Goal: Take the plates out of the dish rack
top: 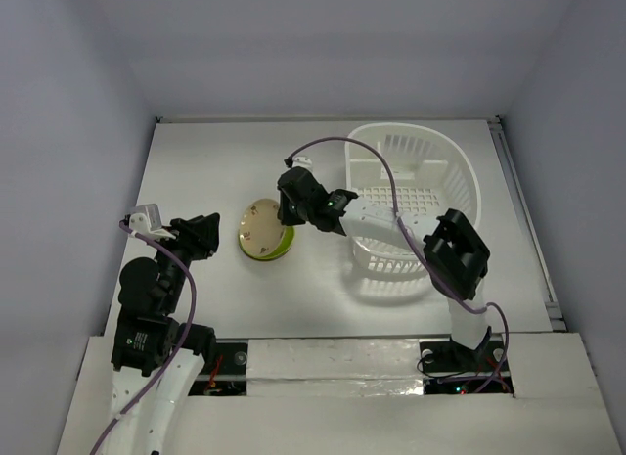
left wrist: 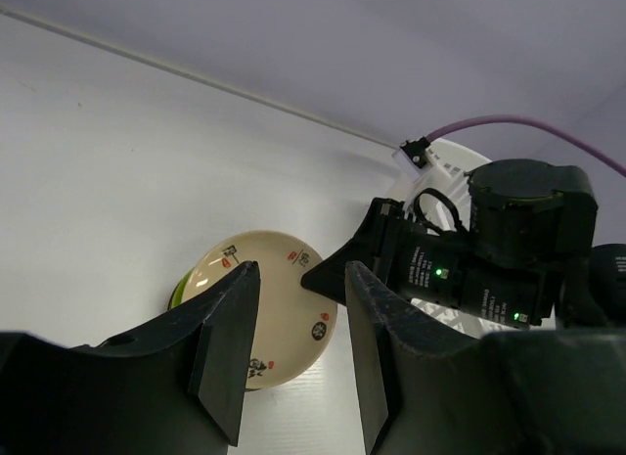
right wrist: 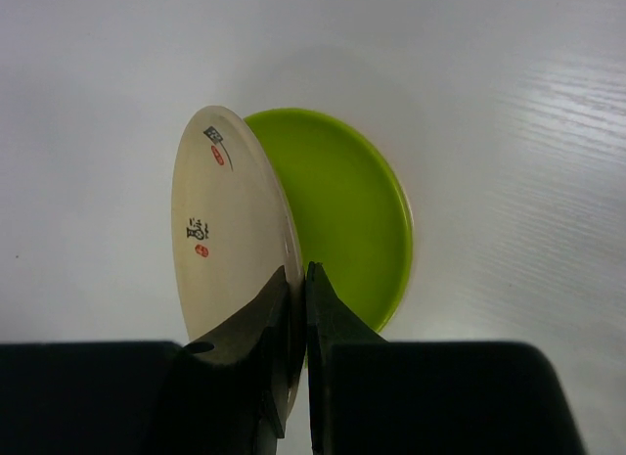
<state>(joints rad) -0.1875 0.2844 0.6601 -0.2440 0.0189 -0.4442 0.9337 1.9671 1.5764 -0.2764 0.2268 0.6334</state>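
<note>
The right gripper (right wrist: 296, 279), clamped on the thin rim of the cream plate (right wrist: 220, 240), holds it tilted above the lime green plate (right wrist: 347, 220) left of the dish rack (top: 391, 262), so an early release could let it slide off, while the left gripper (left wrist: 301, 289) waits with fingers apart.

Smooth plates, matt black fingers, white plastic

The cream plate (right wrist: 230, 250) is smooth with a soft sheen, its small marks printed flat. The lime green plate (right wrist: 352, 210) is smooth and satin. The right gripper (right wrist: 296, 276) has matt black plastic fingers. The table (right wrist: 548, 113) is matt white, with a fine grain at the upper right. The dish rack (top: 416, 196) is white lattice plastic.
</note>
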